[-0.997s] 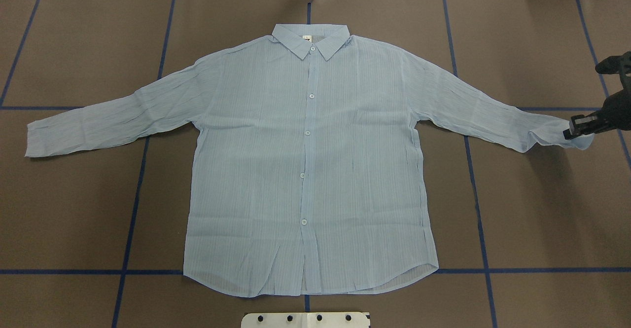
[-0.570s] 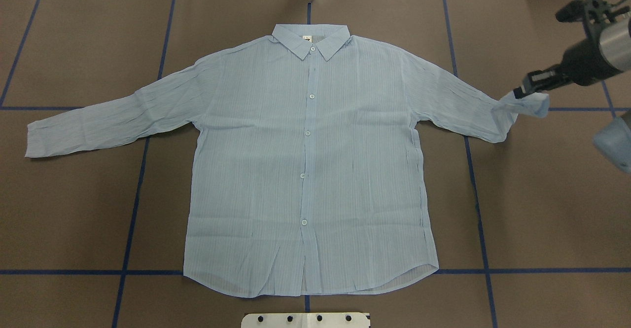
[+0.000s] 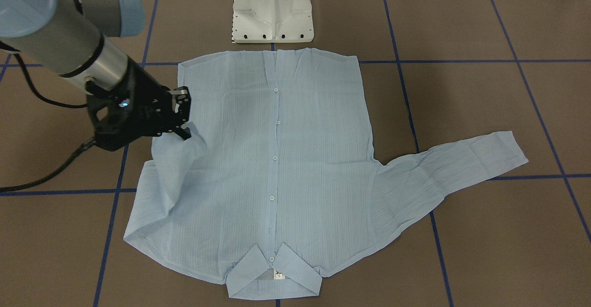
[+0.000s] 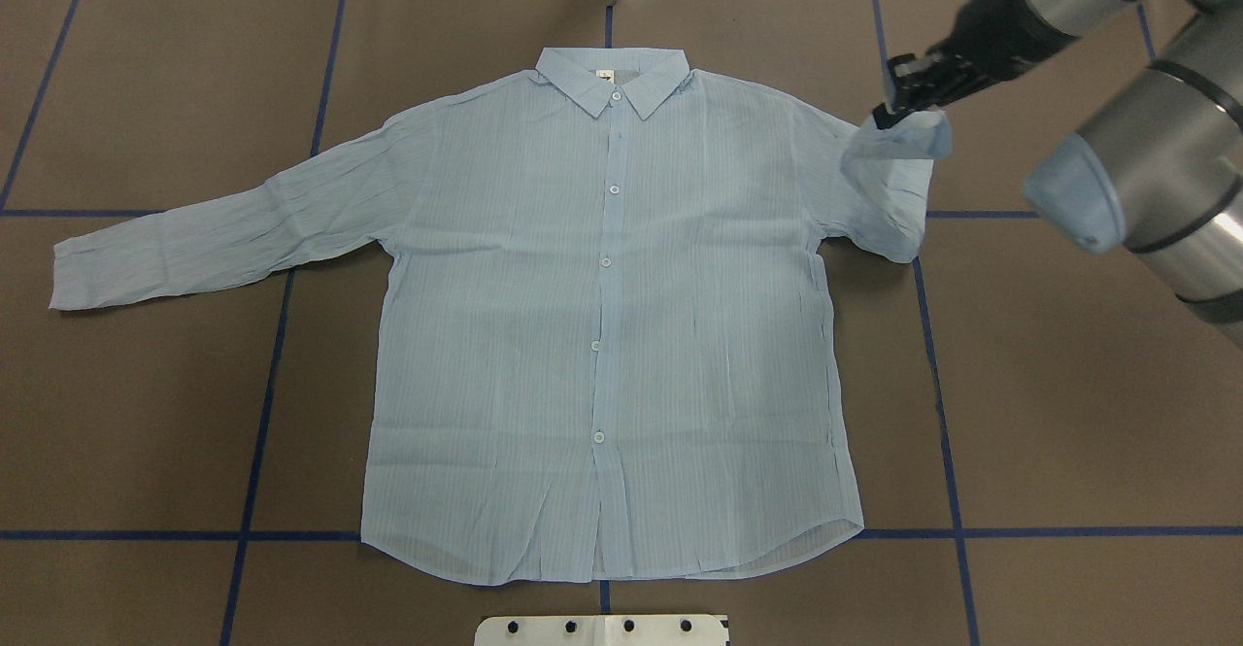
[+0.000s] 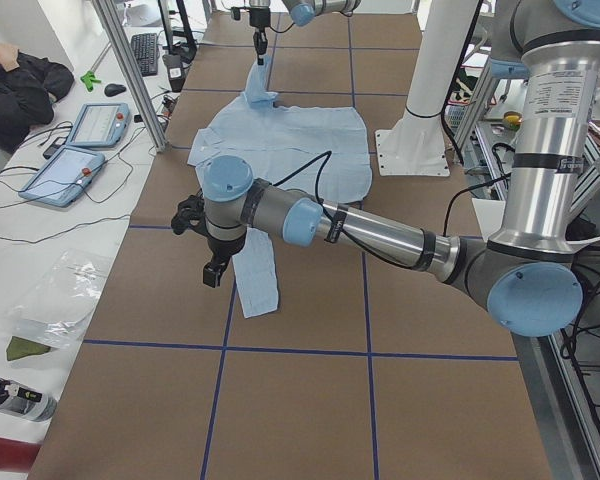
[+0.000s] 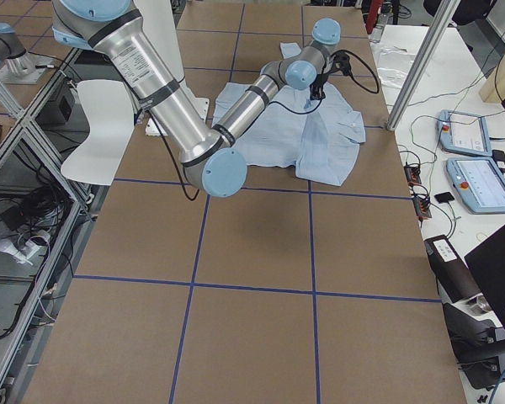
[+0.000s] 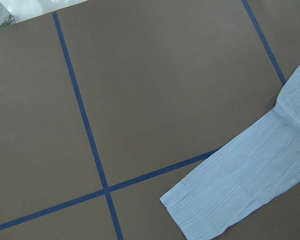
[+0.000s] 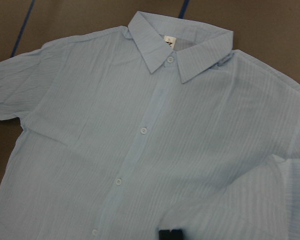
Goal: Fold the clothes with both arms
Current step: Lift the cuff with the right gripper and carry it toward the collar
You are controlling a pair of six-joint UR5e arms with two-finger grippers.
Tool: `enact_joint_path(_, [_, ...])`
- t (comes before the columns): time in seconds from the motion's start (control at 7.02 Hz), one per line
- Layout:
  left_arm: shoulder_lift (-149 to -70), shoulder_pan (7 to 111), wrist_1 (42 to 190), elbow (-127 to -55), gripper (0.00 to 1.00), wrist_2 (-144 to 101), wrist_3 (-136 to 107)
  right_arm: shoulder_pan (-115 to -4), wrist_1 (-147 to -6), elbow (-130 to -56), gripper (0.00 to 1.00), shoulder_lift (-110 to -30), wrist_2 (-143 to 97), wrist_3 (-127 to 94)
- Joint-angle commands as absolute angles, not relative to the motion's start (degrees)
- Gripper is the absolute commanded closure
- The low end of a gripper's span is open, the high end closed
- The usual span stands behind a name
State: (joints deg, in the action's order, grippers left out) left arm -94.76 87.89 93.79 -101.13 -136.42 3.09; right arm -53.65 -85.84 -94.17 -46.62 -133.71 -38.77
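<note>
The light-blue striped shirt (image 4: 602,335) lies flat and buttoned on the brown table, collar at the far side. My right gripper (image 4: 889,114) is shut on the right sleeve's cuff (image 4: 901,144) and holds it lifted over the right shoulder area, so the sleeve is doubled back on itself. The front-facing view shows the same gripper (image 3: 182,118) with the sleeve (image 3: 177,159) hanging below it. The left sleeve (image 4: 194,243) lies stretched out flat. My left gripper (image 5: 212,270) hovers above that sleeve's cuff (image 7: 200,210); it is open.
The white pedestal base (image 3: 272,11) stands just behind the shirt's hem. Blue tape lines (image 4: 257,432) cross the brown table. Two tablets (image 5: 65,170) and a seated operator (image 5: 20,80) are past the table's far edge.
My right gripper has lifted the right cuff off the table and carried it inward and toward the collar side. The right sleeve now folds back on itself. The rest of the shirt has not moved.
</note>
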Motion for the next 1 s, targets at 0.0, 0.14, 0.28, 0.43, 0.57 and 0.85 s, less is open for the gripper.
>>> enact_joint_path(0.0, [-94.4, 87.9, 93.9, -100.5, 0.0, -136.4, 3.2, -47.2, -85.1, -79.9, 1.0, -31.9, -126.2, -39.3])
enact_joint_path(0.14, [-94.4, 87.9, 94.0, -99.9, 0.0, -136.4, 3.2, -45.4, -82.0, -74.6, 1.0, -28.8, -123.9, -39.3])
enact_joint_path(0.28, [-94.4, 87.9, 94.0, -99.8, 0.0, -136.4, 3.2, -43.5, -79.1, -72.5, 1.0, -28.7, -121.6, -39.3])
enact_joint_path(0.43, [-94.4, 87.9, 94.0, -99.5, 0.0, -136.4, 3.2, -42.0, -78.0, -70.7, 1.0, -28.5, -118.9, -39.3])
enact_joint_path(0.57, [-94.4, 87.9, 94.0, -99.3, 0.0, -136.4, 3.2, -41.1, -74.7, -68.1, 1.0, -28.5, -117.5, -39.3])
enact_joint_path(0.85, [-94.5, 87.9, 94.0, -99.3, 0.0, -136.4, 3.2, -38.9, -72.3, -63.5, 1.0, -25.9, -114.5, -39.6])
